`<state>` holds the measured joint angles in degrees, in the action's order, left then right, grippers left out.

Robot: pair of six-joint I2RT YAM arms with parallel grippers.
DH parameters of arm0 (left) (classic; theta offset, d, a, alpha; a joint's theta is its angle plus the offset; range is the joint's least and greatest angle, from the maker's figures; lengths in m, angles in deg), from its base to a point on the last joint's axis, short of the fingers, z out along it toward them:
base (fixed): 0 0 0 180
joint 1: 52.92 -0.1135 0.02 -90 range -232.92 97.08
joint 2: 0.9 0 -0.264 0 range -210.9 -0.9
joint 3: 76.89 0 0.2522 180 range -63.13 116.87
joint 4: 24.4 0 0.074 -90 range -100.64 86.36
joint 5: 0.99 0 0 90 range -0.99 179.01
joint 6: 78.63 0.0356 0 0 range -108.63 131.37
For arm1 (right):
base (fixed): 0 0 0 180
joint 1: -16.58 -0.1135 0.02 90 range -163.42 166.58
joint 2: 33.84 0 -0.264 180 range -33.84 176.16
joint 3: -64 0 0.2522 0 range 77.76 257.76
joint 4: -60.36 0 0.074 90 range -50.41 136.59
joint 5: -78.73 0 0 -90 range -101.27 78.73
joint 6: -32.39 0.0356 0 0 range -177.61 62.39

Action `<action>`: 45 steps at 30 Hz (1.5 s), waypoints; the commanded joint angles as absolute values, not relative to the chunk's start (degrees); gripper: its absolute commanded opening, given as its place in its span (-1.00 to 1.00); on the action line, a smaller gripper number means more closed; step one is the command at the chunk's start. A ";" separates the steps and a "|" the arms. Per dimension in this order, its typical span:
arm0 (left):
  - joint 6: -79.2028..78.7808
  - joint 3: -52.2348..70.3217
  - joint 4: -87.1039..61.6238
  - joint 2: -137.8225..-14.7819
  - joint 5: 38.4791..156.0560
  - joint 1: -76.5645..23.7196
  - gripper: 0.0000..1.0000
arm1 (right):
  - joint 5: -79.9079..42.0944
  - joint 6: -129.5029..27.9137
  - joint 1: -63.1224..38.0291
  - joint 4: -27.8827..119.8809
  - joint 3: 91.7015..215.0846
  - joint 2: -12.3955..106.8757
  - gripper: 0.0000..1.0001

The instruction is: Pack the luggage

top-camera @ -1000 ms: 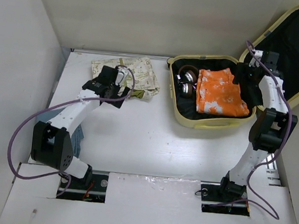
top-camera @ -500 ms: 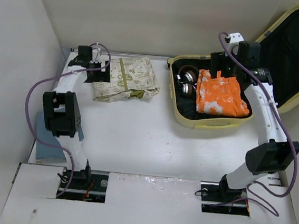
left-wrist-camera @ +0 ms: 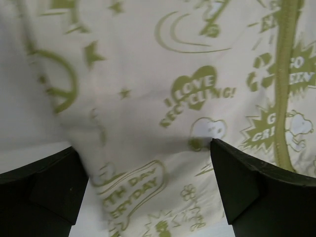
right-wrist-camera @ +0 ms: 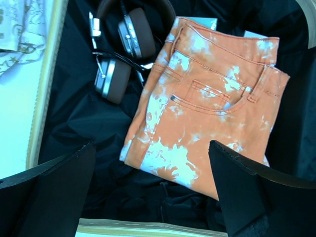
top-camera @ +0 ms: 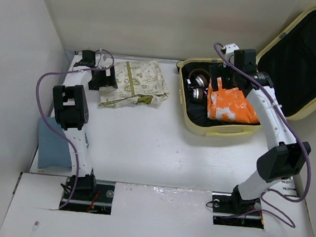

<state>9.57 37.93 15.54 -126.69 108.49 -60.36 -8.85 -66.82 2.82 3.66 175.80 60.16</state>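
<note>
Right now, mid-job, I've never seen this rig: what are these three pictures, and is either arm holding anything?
Two robot arms stand at the near edge of a table. The wide picture looks down from above; the other two come from cameras on each wrist. The left gripper hangs open over a printed cream cloth on it, holding nothing. The right gripper hangs open over the open yellow luggage, where headphones and orange jeans lie. A blue cloth lies by the left arm.
</note>
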 commanded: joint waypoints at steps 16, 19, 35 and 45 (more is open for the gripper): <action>16.63 46.91 24.51 -137.31 124.16 -59.34 -1.00 | 0.15 -67.28 -3.45 -0.78 181.21 61.96 1.00; 23.28 41.39 25.83 -130.56 120.06 -58.73 -1.00 | 0.95 -67.28 -5.91 -1.31 179.37 59.69 1.00; 79.55 -9.94 22.94 -79.94 97.96 -51.16 -1.00 | -26.37 -72.37 -24.72 5.01 166.09 50.70 1.00; 78.72 -11.36 10.40 -76.75 100.43 -44.67 -1.00 | -29.89 -67.72 -26.66 13.80 166.70 61.15 1.00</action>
